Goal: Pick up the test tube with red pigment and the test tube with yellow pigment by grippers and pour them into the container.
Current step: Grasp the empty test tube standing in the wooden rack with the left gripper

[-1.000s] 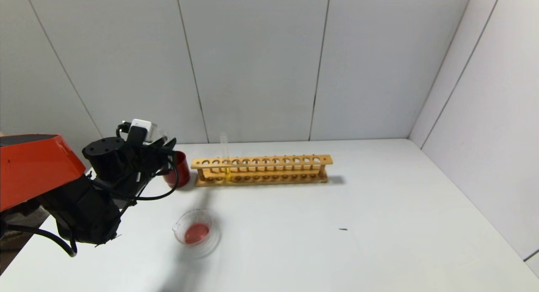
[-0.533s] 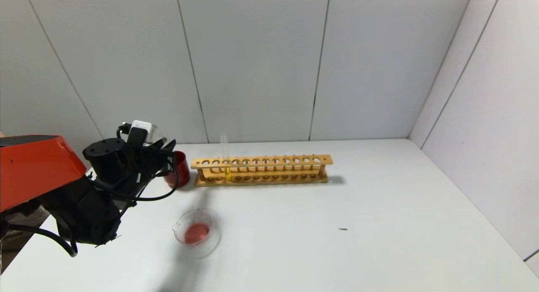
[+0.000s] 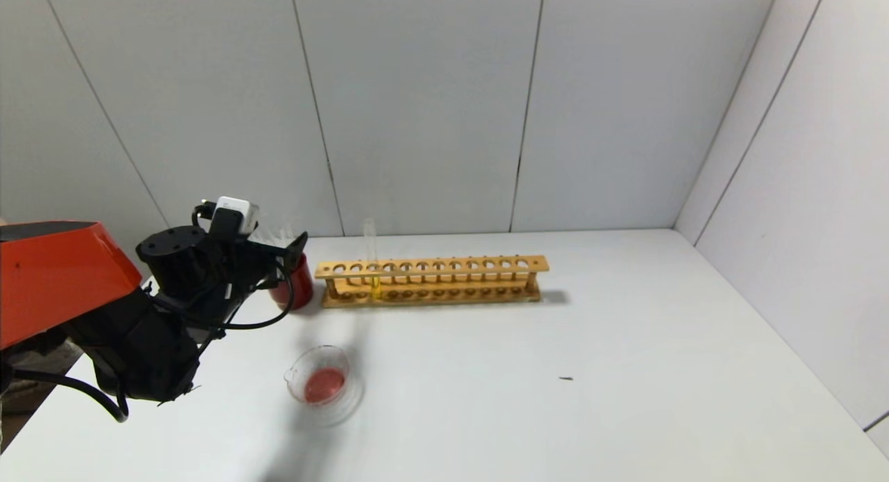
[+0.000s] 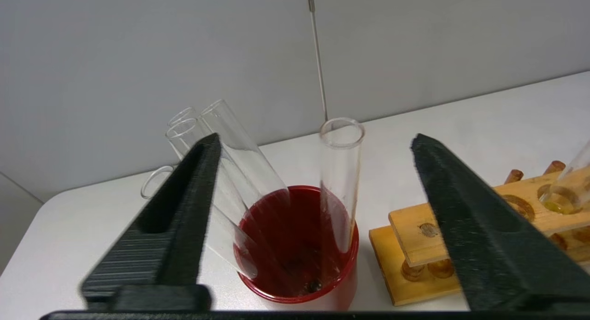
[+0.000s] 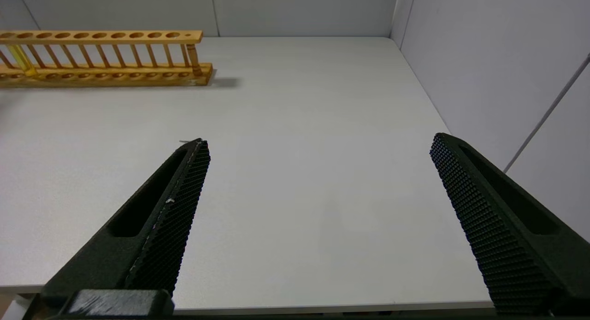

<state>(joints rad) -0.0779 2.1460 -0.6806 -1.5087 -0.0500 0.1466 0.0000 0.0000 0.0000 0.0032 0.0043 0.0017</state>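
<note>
My left gripper [image 4: 315, 136] hangs open over the dark red cup [image 4: 299, 294] at the rack's left end, also seen in the head view [image 3: 288, 244]. A clear tube [image 4: 341, 172] stands upright in the cup between the fingers and touches neither; no red liquid shows in it. The test tube with yellow pigment [image 3: 371, 256] stands in the wooden rack [image 3: 430, 279]. The container [image 3: 298, 378] sits on the table nearer me and holds red liquid. My right gripper [image 5: 319, 140] is open over bare table, holding nothing.
Several empty clear tubes [image 4: 239, 149] lean in the cup against its far-left side. The rack's left end [image 4: 424, 246] is close beside the cup. Grey walls close the table at the back and right.
My left gripper's jaws have opened wide and let go of the clear tube, which now stands in the red cup. The arm has barely moved.
</note>
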